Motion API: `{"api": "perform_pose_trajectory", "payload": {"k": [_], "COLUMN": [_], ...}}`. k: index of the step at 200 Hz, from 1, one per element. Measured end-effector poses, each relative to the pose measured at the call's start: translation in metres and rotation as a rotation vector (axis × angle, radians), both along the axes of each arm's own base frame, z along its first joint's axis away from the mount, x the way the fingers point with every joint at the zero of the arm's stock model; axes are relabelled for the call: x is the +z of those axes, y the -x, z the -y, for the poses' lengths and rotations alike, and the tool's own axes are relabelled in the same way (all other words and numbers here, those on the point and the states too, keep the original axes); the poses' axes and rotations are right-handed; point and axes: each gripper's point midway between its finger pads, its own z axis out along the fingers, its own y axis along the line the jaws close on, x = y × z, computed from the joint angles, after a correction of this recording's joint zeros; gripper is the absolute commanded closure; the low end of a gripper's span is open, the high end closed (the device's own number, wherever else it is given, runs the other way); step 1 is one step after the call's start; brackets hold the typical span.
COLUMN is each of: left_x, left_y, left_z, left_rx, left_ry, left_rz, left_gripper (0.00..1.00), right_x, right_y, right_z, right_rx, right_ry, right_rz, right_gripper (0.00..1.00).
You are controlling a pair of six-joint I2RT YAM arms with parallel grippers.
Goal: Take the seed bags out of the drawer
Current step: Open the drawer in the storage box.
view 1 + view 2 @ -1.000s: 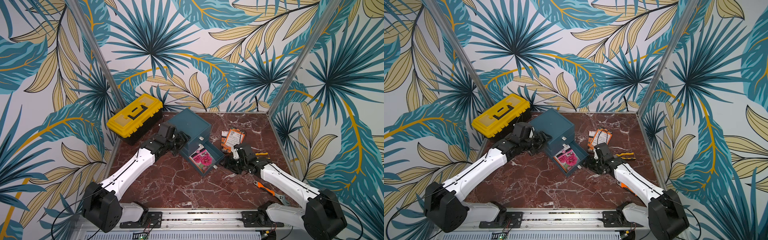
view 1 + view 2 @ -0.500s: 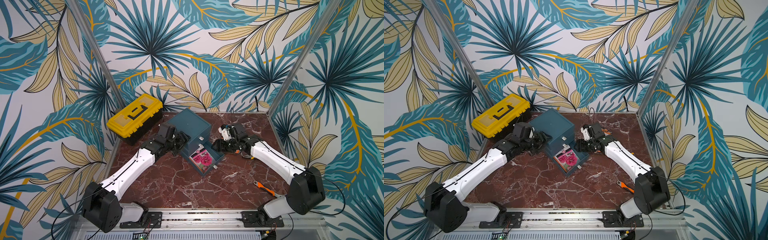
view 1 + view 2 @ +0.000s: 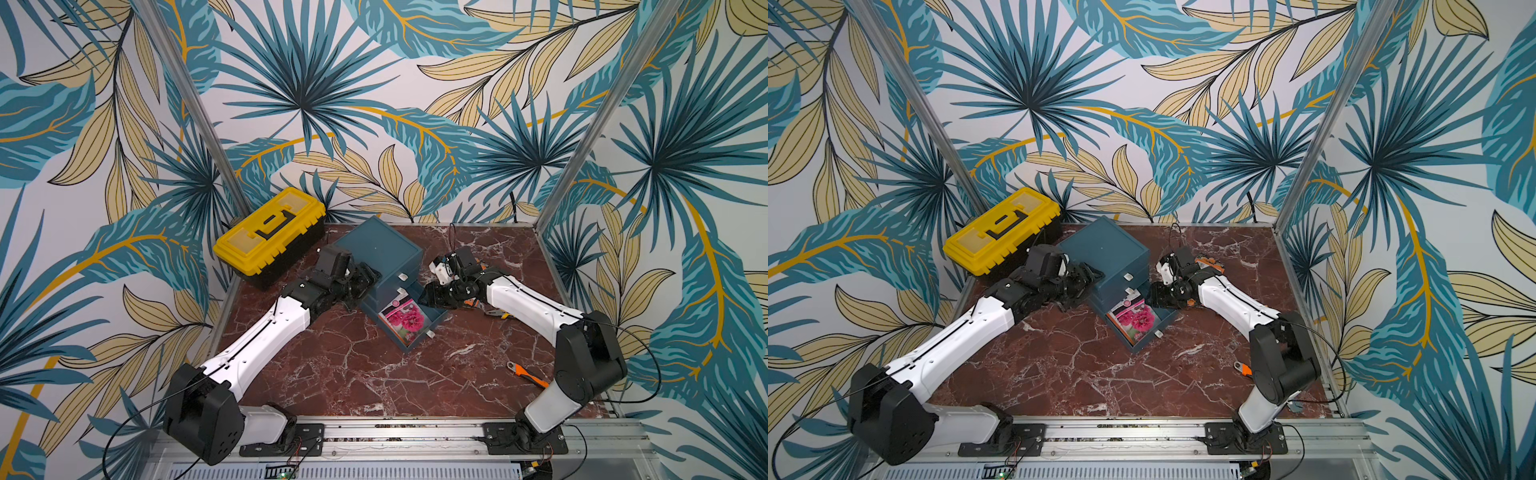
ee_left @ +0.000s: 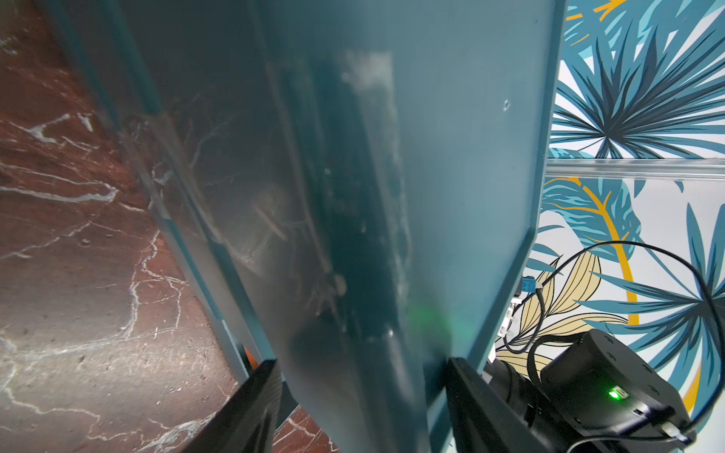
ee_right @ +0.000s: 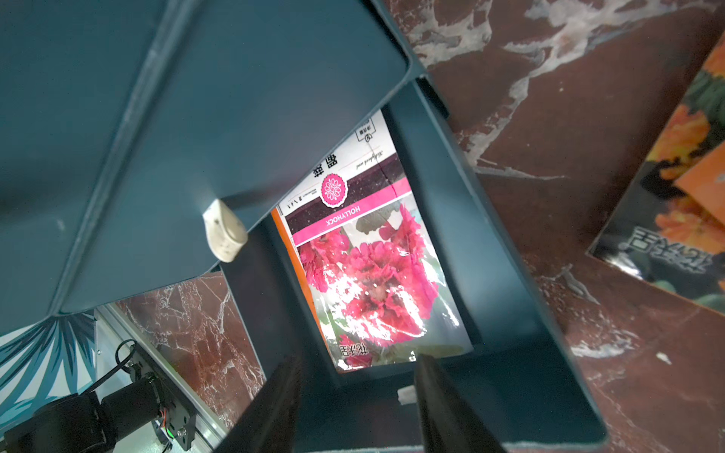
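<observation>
Right wrist view: right claw (image 5: 359, 361) held open over the drawer (image 5: 451, 235), pink seed bag (image 5: 368, 282) lying flat inside; cabinet (image 4: 392, 196) clamped by left claw (image 4: 361, 364). Flat glossy film could be slipped off, nothing pinched.
</observation>
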Motion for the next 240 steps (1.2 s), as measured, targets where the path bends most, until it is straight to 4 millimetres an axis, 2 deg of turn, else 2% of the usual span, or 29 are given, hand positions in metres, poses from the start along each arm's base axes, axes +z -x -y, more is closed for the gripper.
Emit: {"api": "perform_pose_trajectory", "payload": {"k": [38, 70, 85, 103, 115, 130, 143, 169, 184, 240], "left_x": [0.000, 0.000, 0.000, 0.000, 0.000, 0.000, 0.000, 0.000, 0.000, 0.000], "left_y": [0.001, 0.001, 0.001, 0.001, 0.001, 0.001, 0.000, 0.001, 0.001, 0.001], "left_z": [0.001, 0.001, 0.001, 0.001, 0.001, 0.002, 0.002, 0.002, 0.002, 0.002], "left_rx": [-0.004, -0.006, -0.007, -0.007, -0.007, -0.009, -0.009, -0.010, -0.010, -0.010], "left_ry": [0.003, 0.005, 0.005, 0.005, 0.005, 0.007, 0.007, 0.007, 0.007, 0.006], "left_rz": [-0.002, -0.003, -0.003, -0.003, -0.003, -0.003, -0.003, -0.003, -0.003, -0.004], "left_gripper": [0.30, 0.30, 0.30, 0.30, 0.30, 0.30, 0.30, 0.30, 0.30, 0.30], "right_x": [-0.008, -0.006, 0.004, 0.029, 0.047, 0.054, 0.044, 0.000, -0.015, -0.042], "right_y": [0.000, 0.001, 0.005, 0.010, 0.019, 0.034, 0.046, 0.071, 0.081, 0.083], "right_z": [0.001, 0.007, 0.014, 0.022, 0.027, 0.031, 0.033, 0.037, 0.038, 0.035], "right_rx": [-0.013, -0.039, -0.069, -0.125, -0.166, -0.208, -0.244, -0.325, -0.362, -0.464], "right_ry": [0.008, 0.032, 0.046, 0.029, -0.010, -0.064, -0.104, -0.120, -0.124, -0.219], "right_rz": [-0.023, -0.021, -0.016, 0.029, 0.062, 0.065, 0.026, -0.105, -0.155, -0.193], "right_gripper": [0.50, 0.54, 0.56, 0.56, 0.56, 0.56, 0.56, 0.58, 0.61, 0.65]}}
